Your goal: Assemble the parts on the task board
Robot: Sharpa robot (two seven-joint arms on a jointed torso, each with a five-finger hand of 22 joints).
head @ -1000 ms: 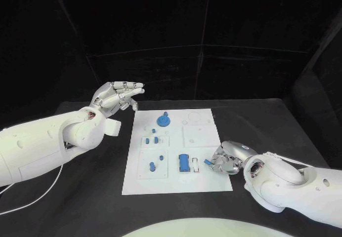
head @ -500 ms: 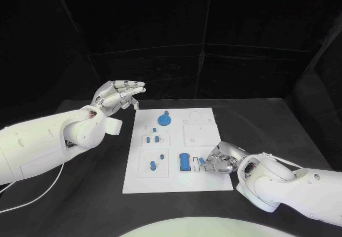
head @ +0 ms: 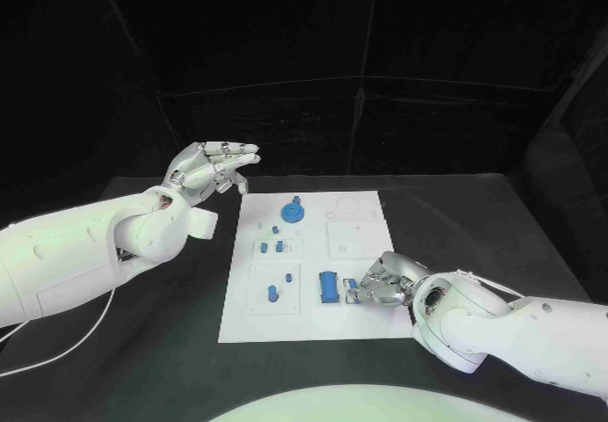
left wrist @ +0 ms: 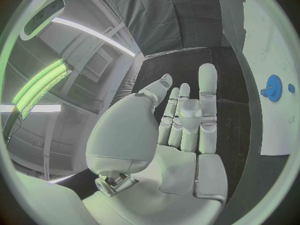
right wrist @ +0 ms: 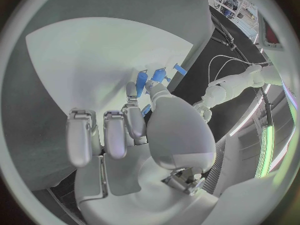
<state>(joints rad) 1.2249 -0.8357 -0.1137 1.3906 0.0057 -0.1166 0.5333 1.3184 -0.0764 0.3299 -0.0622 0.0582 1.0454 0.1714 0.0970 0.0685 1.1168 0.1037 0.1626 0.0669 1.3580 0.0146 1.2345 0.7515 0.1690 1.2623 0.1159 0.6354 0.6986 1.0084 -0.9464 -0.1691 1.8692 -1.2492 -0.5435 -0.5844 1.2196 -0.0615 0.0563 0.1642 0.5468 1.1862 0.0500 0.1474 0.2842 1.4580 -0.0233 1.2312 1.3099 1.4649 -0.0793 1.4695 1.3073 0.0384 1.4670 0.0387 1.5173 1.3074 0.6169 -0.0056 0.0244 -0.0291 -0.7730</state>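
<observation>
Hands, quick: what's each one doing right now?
Left hand: open, raised beside the task board, holding nothing.
Right hand: pinching a small blue part over the board.

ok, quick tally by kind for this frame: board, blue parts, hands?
Task board: 1
Blue parts: 9, one pinched by the right hand
Hands: 2, counting the left hand, held up open
Total: 12
</observation>
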